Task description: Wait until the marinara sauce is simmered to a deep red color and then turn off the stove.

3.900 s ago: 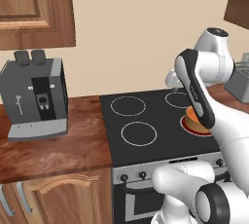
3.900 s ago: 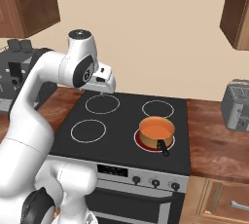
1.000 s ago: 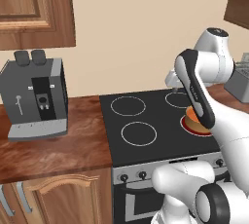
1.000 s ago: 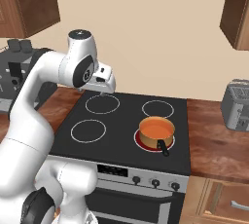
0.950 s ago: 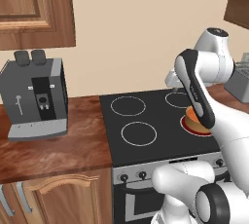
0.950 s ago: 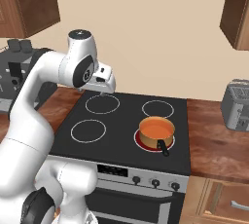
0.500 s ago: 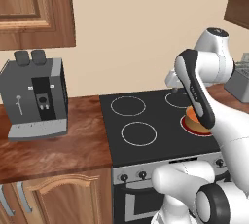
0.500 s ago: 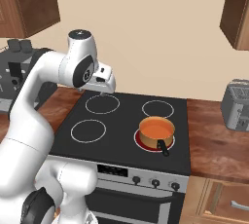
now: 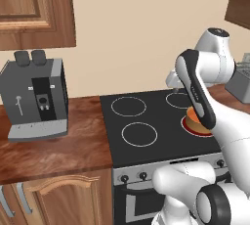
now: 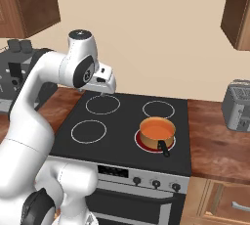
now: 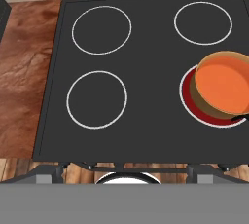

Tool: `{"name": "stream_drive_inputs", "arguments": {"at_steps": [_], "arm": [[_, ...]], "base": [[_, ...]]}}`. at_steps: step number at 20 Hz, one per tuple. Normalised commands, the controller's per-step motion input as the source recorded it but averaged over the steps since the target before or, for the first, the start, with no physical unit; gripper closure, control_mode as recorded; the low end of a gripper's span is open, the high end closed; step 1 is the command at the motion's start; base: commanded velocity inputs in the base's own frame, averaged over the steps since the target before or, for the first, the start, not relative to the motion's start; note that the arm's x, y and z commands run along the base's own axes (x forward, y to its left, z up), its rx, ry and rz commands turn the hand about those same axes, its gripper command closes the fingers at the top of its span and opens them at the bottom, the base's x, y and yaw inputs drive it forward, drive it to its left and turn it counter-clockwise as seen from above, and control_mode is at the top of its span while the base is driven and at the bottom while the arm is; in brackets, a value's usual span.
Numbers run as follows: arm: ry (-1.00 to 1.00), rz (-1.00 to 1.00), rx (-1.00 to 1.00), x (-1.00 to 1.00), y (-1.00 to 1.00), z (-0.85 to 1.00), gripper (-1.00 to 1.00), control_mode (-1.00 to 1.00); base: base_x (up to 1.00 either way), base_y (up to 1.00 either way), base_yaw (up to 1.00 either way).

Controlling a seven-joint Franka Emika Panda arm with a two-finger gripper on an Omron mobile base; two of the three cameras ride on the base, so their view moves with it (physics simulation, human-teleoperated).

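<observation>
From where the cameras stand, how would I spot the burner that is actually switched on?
Find the black glass stove set into the wooden counter, with four white-ringed burners on top. The lit burner is the front right one, nearest the toaster. Unlike the other three it glows red, and it alone carries a small copper saucepan of orange marinara sauce.

The robot's arm (image 10: 34, 116) was smooth and shiny white, made of thick round tubes joined one after another. Where the tubes met there were dark grey rings, and one joint (image 10: 88, 74) had a round dark cap on its side. The top of the arm ended in a flat, round dark cap. The hand (image 10: 102, 81) was a small white block with a few dark spots on it. Low down, the base (image 9: 188, 190) was fat and round, with a big black ring around a white middle.
</observation>
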Motion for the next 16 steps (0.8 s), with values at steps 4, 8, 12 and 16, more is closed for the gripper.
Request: {"name": "stream_drive_inputs", "arguments": {"at_steps": [4, 8, 12, 16], "arm": [[0.00, 0.00, 0.00, 0.00, 0.00, 0.00, -1.00, -1.00], [0.00, 0.00, 0.00, 0.00, 0.00, 0.00, -1.00, -1.00], [0.00, 0.00, 0.00, 0.00, 0.00, 0.00, -1.00, -1.00], [0.00, 0.00, 0.00, 0.00, 0.00, 0.00, -1.00, -1.00]], "base": [[0.00, 0.00, 0.00], [0.00, 0.00, 0.00], [0.00, 0.00, 0.00], [0.00, 0.00, 0.00]]}}
